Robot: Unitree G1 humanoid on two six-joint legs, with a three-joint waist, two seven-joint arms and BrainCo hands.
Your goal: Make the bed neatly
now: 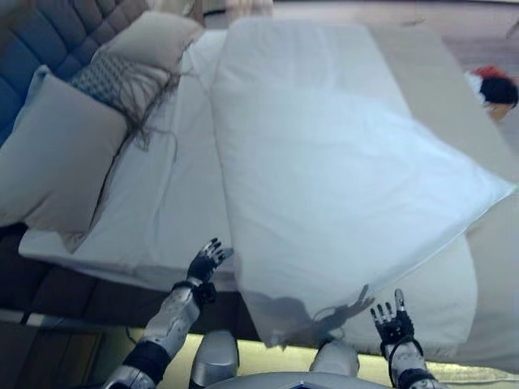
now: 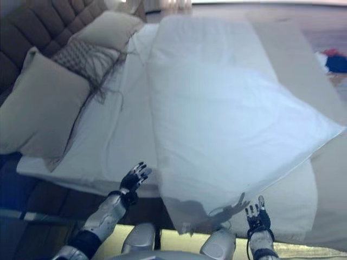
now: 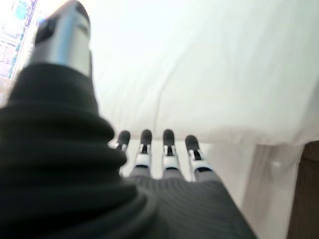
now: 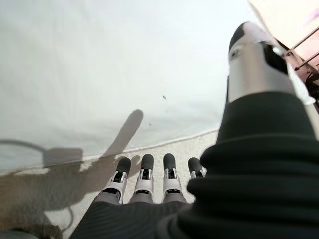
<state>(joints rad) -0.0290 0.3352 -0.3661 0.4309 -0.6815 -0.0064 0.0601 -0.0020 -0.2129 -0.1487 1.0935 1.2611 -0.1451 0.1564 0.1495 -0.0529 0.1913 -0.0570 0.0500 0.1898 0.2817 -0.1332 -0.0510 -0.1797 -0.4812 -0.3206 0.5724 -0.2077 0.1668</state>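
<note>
A white duvet lies spread over the middle of the bed, one corner hanging off the near edge between my hands. The white sheet shows bare to its left. My left hand is open and empty at the near bed edge, just left of the duvet; its straight fingers point at the white cloth. My right hand is open and empty, low by the near edge under the duvet's right part; its fingers are straight.
A beige pillow, a patterned grey cushion and another beige pillow lie at the left by the tufted headboard. A beige bedspread covers the far right side. A red and dark thing lies on the floor beyond.
</note>
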